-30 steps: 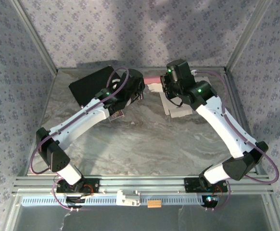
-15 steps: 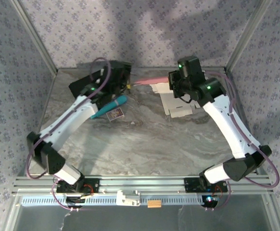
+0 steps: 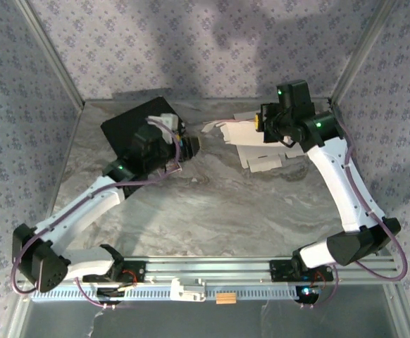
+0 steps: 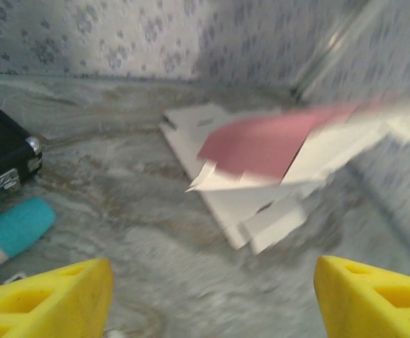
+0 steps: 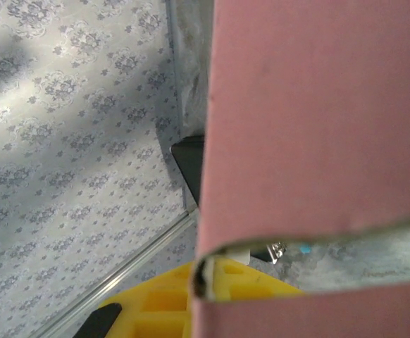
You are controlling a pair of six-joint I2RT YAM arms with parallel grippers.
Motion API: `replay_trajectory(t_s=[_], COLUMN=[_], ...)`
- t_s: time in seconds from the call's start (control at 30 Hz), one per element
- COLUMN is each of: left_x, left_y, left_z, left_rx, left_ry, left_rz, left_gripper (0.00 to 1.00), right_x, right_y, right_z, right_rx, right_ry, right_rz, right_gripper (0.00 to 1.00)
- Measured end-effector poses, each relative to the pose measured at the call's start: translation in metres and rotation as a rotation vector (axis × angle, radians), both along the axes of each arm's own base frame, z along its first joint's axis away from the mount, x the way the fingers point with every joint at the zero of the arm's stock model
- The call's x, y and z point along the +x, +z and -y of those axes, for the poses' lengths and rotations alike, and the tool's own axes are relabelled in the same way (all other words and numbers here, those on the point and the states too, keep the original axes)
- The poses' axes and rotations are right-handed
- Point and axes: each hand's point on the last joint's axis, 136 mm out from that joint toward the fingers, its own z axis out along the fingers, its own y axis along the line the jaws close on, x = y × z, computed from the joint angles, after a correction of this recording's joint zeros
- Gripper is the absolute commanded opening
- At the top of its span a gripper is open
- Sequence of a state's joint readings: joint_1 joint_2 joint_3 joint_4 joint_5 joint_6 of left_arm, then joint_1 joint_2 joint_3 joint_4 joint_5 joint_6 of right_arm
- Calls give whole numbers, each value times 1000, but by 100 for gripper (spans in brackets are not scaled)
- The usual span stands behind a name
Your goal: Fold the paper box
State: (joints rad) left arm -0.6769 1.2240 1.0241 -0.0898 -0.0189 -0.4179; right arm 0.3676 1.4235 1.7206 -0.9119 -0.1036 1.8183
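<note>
The left claw (image 4: 212, 292) hangs spread wide and empty over the bench (image 3: 212, 211), facing the flat pink-and-white cardboard paper box (image 4: 261, 144), which is raised above the bench's far side. The right claw (image 3: 260, 124) is clenched on the box's right edge. This looks like an early step, with some flaps already bent. Next, the left claw likely needs to grip a free flap.

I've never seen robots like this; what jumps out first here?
The flat paper box, pink on one face, is held up at the table's far right by the shut right gripper. Facing it, the left gripper stands open and empty, near a black case at far left.
</note>
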Motion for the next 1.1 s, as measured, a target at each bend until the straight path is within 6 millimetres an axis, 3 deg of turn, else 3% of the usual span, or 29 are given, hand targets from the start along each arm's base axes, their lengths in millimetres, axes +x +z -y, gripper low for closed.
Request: replay_trajectory(t_s=[0.07,0.17,0.3,0.6,0.83,1.03,1.1], left_x=[0,9,25,45,56,52,49], left_y=[-26,-40,-33,6,19,18,16], left_z=[6,15,24,38,42,49,51], left_rx=[111,218,265,210,179,170,174], left_ry=[-65,-123,-138,-146,-143,-182,-193], left_rz=[56,142,253,390,404,398,388], left_gripper=[76,76,77,71,40,1,0], right_x=[-1,-4,-8,-13,-13,-11,-11], right_y=[0,3,6,6,6,8,7], right_z=[-1,-3,-4,-7,-7,-7,-6], right_rx=[14,28,42,67,77,88,91], right_ry=[4,11,18,32,38,28,23], right_rz=[-9,-17,-24,-41,-46,-42,-44], right_gripper=[0,0,0,0,0,0,0])
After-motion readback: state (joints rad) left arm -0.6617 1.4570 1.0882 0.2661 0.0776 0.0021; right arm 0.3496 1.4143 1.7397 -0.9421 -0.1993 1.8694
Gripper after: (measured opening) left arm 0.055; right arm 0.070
